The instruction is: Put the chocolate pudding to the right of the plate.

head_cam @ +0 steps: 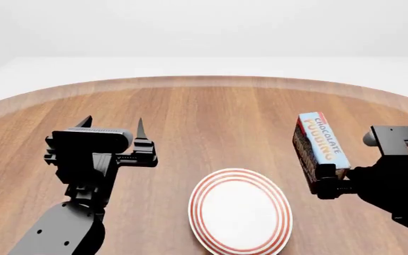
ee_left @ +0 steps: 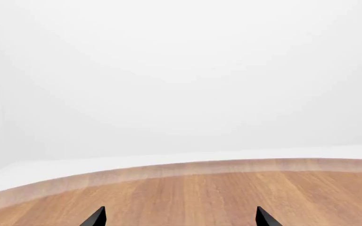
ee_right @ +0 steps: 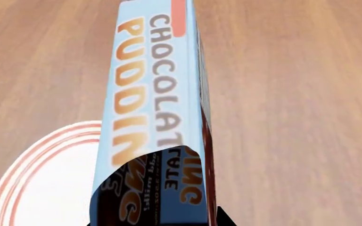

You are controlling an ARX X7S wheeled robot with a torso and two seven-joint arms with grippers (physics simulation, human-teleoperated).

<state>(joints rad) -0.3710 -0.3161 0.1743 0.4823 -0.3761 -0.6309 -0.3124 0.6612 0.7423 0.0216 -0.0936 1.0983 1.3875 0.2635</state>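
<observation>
Left wrist view: the left gripper (ee_left: pixel 179 217) shows only two dark fingertips set wide apart over bare wooden tabletop (ee_left: pixel 231 197); nothing lies between them.

Head view, holding arm: the right gripper (head_cam: pixel 326 179) is clamped on the near end of the chocolate pudding (head_cam: pixel 320 143), which it holds to the right of the plate (head_cam: pixel 240 211) and apart from it. Whether the carton touches the tabletop cannot be told.

Head view, idle arm: the left gripper stands wide open, well left of the plate, carrying nothing.

Head view, risk: the grip takes only one end, so the long carton could pivot between the fingers or tip over if released above the wood.

Right wrist view: the chocolate pudding (ee_right: pixel 152 113) runs away from the camera, lettered face showing, with the plate (ee_right: pixel 36 174) close alongside its near end.

Right wrist view, risk: the margin to the rim looks small, so a drift toward the plate during lowering could land the carton's edge on the rim, leaving it tilted.
</observation>
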